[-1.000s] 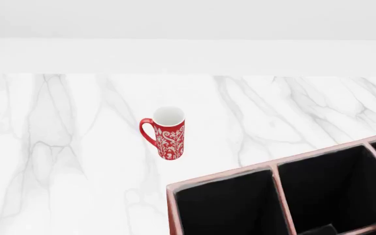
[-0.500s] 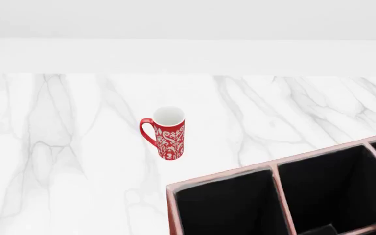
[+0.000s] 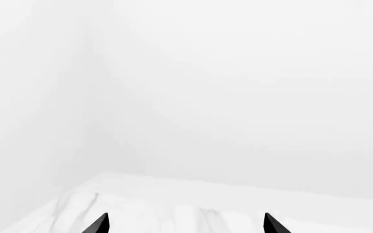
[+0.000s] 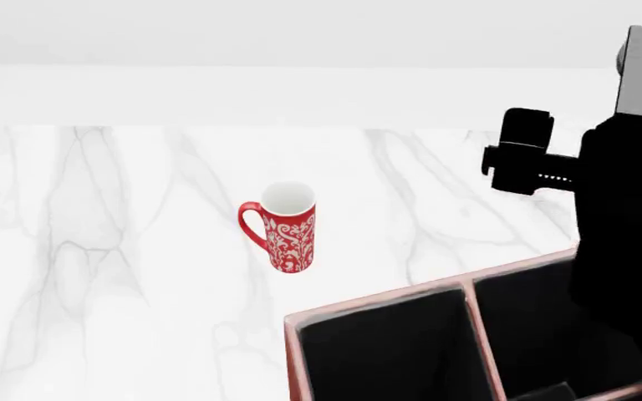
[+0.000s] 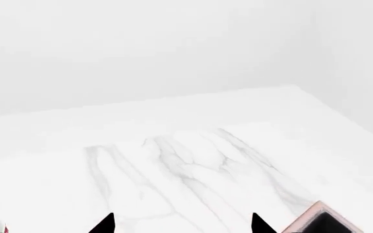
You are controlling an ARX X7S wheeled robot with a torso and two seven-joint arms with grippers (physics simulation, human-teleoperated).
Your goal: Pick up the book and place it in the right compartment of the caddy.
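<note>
The caddy [image 4: 377, 300], a reddish-brown box with pale pink rims, black lining and dividers, stands at the front right of the head view. One of its corners shows in the right wrist view [image 5: 311, 219]. I cannot pick out the book in any view. My right arm [image 4: 628, 225] is a large black shape raised at the right, covering the caddy's right part. My right gripper [image 5: 181, 225] is open and empty above the marble. My left gripper [image 3: 185, 224] is open and empty, over the table's edge and facing a white wall.
A red-and-white patterned mug [image 4: 287, 227] stands upright on the white marble table [image 4: 109, 251], left of and beyond the caddy. A white wall runs behind the table.
My right arm has risen into the head view at the right and now hides the caddy's right part. The mug and the caddy have not moved.
</note>
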